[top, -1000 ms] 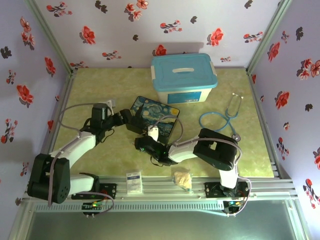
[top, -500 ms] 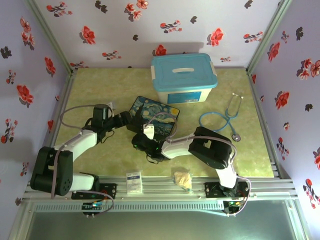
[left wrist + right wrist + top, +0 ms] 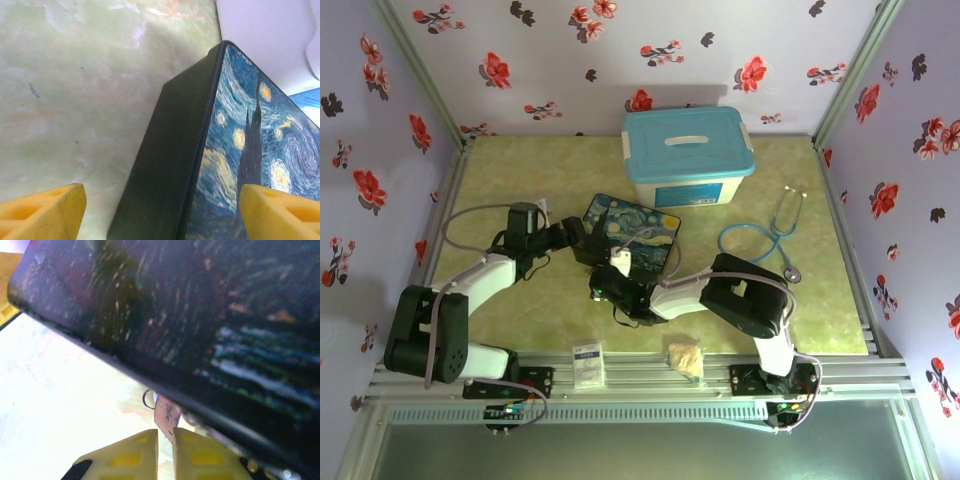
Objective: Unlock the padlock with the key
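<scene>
In the right wrist view a small flat metal key (image 3: 167, 416) with a thin ring (image 3: 148, 399) sticks out from under the edge of the starry-night box (image 3: 175, 315). My right gripper (image 3: 165, 440) is shut on the key's flat head. From above, that gripper (image 3: 605, 290) sits at the box's near edge. The padlock is hidden below the box edge. My left gripper (image 3: 162, 212) is open, its yellow fingers (image 3: 45, 212) straddling the near corner of the box (image 3: 240, 150), one over the table and one over the lid. From above it (image 3: 582, 240) is at the box's left side.
A white bin with a blue lid (image 3: 688, 155) stands behind the box. A blue stethoscope (image 3: 770, 235) lies to the right. A small white card (image 3: 587, 365) and a crumpled tan lump (image 3: 685, 358) rest on the front rail. Flowered walls enclose the green table (image 3: 500, 190).
My right gripper's fingers have closed from half open onto the key at the box's near edge. The left arm has shifted slightly and its gripper stays open.
</scene>
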`<action>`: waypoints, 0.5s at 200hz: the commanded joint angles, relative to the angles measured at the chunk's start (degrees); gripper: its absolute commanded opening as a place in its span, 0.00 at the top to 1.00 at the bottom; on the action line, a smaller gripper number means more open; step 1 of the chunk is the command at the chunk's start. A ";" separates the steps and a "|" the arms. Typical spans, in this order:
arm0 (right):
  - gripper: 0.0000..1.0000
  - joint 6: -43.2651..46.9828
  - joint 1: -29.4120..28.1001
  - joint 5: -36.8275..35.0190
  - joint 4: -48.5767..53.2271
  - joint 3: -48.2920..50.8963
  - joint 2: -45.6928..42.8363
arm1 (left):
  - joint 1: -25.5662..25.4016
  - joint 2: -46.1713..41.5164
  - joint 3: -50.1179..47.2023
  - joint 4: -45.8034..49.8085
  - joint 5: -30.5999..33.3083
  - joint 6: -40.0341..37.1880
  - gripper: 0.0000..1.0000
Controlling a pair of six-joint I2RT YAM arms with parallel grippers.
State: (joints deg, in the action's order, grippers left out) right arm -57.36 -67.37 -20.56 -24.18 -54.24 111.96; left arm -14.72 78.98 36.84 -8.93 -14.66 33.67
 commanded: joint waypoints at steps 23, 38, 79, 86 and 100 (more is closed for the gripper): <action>0.86 -1.90 0.59 1.77 9.03 5.61 -3.11 | -0.08 1.13 1.63 -0.82 -1.56 -1.86 0.20; 0.85 0.41 0.77 2.14 9.52 7.05 -5.73 | -1.09 1.27 1.13 -2.23 -1.76 -1.22 0.20; 0.89 5.94 1.22 3.17 7.93 12.96 -12.87 | -5.93 4.41 1.22 -4.64 -1.95 0.00 0.20; 0.88 6.54 1.28 3.49 6.33 14.25 -13.51 | -6.49 5.08 1.13 -5.60 -1.96 0.37 0.20; 0.88 7.44 1.40 4.04 1.80 16.77 -14.62 | -7.46 6.33 1.51 -6.01 -1.58 0.22 0.20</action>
State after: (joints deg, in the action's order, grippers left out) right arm -53.06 -66.46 -17.58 -18.70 -40.97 99.66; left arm -20.71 83.33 37.26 -12.16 -15.68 33.61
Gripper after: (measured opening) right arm 0.117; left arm 0.802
